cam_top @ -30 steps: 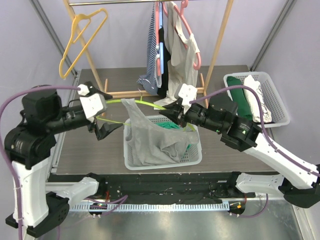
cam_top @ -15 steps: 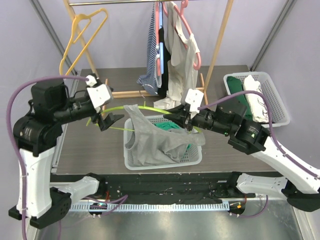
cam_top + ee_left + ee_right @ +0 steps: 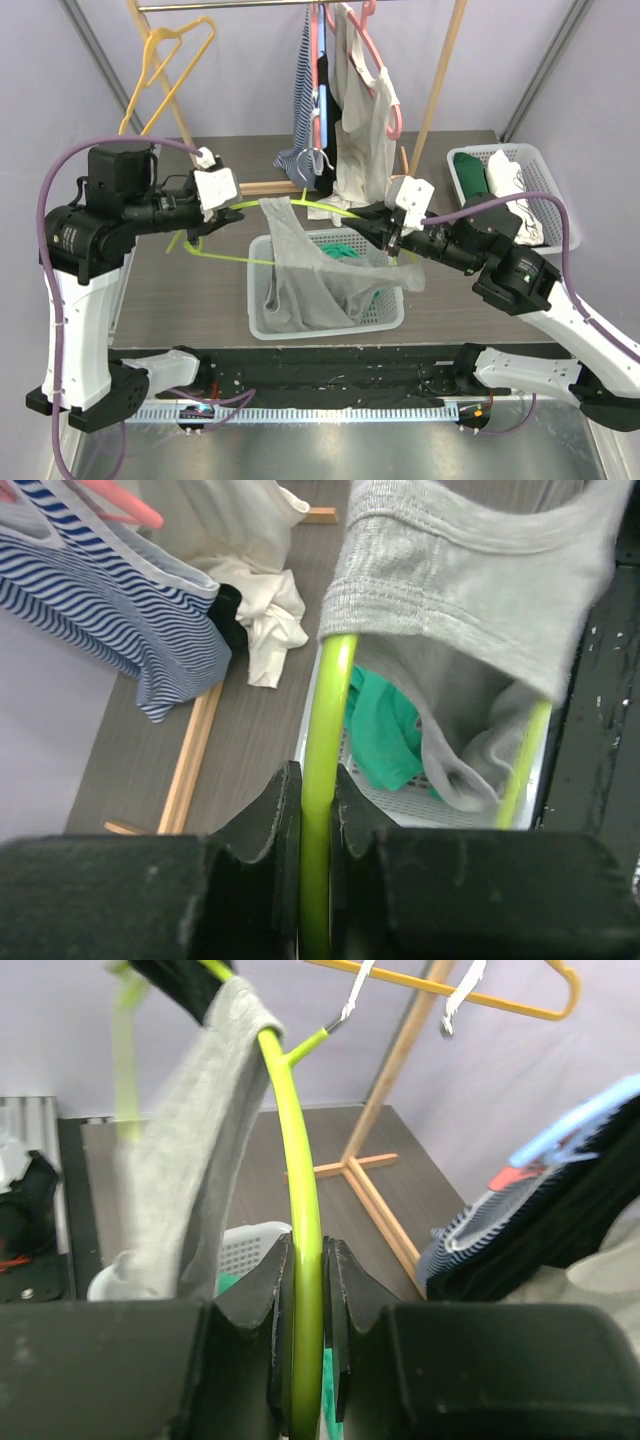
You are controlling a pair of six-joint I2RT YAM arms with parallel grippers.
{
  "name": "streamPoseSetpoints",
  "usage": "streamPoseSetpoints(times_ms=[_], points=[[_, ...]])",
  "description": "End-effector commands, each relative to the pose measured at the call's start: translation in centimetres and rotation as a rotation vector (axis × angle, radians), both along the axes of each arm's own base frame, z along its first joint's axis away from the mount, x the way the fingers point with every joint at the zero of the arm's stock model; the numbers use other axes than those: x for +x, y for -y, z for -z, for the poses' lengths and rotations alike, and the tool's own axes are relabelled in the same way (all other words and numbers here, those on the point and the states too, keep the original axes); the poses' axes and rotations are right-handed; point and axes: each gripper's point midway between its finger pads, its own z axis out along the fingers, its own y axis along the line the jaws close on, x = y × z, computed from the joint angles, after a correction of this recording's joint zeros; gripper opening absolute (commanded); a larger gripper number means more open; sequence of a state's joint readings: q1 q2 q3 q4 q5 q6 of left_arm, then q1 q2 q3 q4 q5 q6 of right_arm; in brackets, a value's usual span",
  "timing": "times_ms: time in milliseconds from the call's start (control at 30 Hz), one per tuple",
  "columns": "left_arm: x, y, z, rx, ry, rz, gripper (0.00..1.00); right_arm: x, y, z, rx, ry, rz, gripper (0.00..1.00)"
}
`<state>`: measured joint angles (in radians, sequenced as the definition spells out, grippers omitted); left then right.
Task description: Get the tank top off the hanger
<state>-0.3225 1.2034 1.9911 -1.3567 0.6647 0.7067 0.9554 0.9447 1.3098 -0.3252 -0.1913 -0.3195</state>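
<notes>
A grey ribbed tank top [image 3: 470,570] is draped by one strap over a lime-green hanger [image 3: 335,680], its body hanging down into a white basket [image 3: 390,318] over a green garment [image 3: 375,720]. The hanger is clamped by the left gripper [image 3: 316,800] just beside the strap and by the right gripper [image 3: 302,1260] on the opposite arm; the strap lies between the two closed pairs of jaws

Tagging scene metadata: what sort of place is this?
Probably a lab robot cell staged as a laundry station, not a home: a wooden garment rack with hung clothes, white laundry baskets on the table, and plain framed panel walls.
</notes>
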Motion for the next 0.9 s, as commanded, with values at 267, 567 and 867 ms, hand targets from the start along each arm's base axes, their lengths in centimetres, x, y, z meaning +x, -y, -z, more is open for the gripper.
streamPoseSetpoints(times_ms=[267,567,867], points=[[2.4,-0.8,-1.5,-0.064,0.153,-0.130,0.00,6.7,2.8,-0.6,0.238,-0.093,0.429,0.26],[7.3,-4.0,-2.0,0.013,0.380,-0.365,0.00,7.0,10.3,2.8,0.410,-0.296,0.751,0.63],[7.9,-4.5,-3.9,0.061,0.484,-0.373,0.00,6.4,12.7,4.5,0.549,-0.439,0.841,0.70]])
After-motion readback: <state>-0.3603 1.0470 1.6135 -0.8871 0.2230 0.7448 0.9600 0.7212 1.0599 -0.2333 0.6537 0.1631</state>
